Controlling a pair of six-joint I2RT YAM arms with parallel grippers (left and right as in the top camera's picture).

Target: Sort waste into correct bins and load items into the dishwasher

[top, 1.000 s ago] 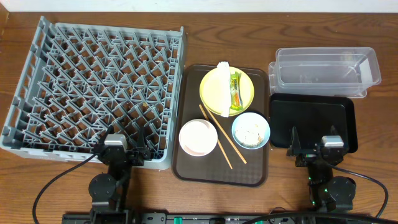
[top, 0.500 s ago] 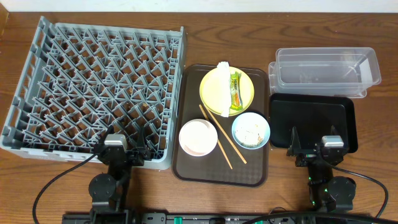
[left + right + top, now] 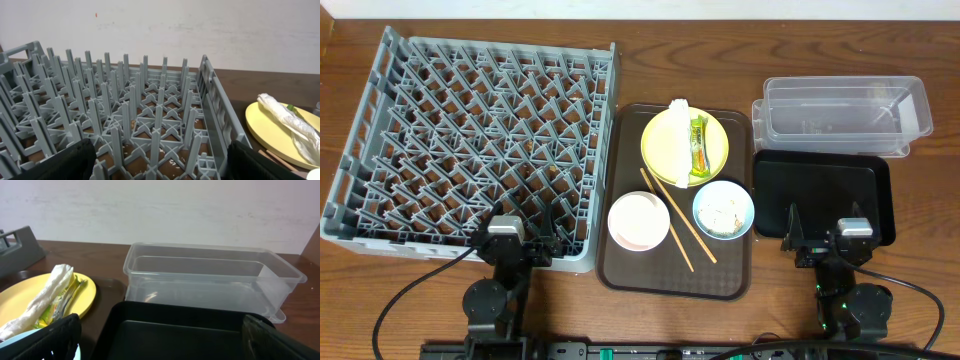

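**Clerk:** Where did the waste stand?

**Inspector:** None had been sorted. The crumpled napkin and the green wrapper lay side by side on the yellow plate. The food scraps sat inside the light blue bowl, at 5 o'clock from the plate.

**Clerk:** And the dishes?

**Inspector:** All were on the brown serving tray. The white bowl was at 7 o'clock from the plate, and the 2 chopsticks lay slantwise between the 2 bowls. I could not make out a cup.

**Clerk:** The receptacles?

**Inspector:** The dish rack, at 9 o'clock from the tray, held nothing. At 3 o'clock, the clear tub and the black tray just below it were also bare.

**Clerk:** The arms?

**Inspector:** The left gripper hung over the rack's 6 o'clock edge and the right gripper over the black tray's. Each had its fingers spread wide and carried nothing.

**Clerk:** Your finding?

**Inspector:** In my judgement no step was complete. 3 waste items and every dish remained to be moved.
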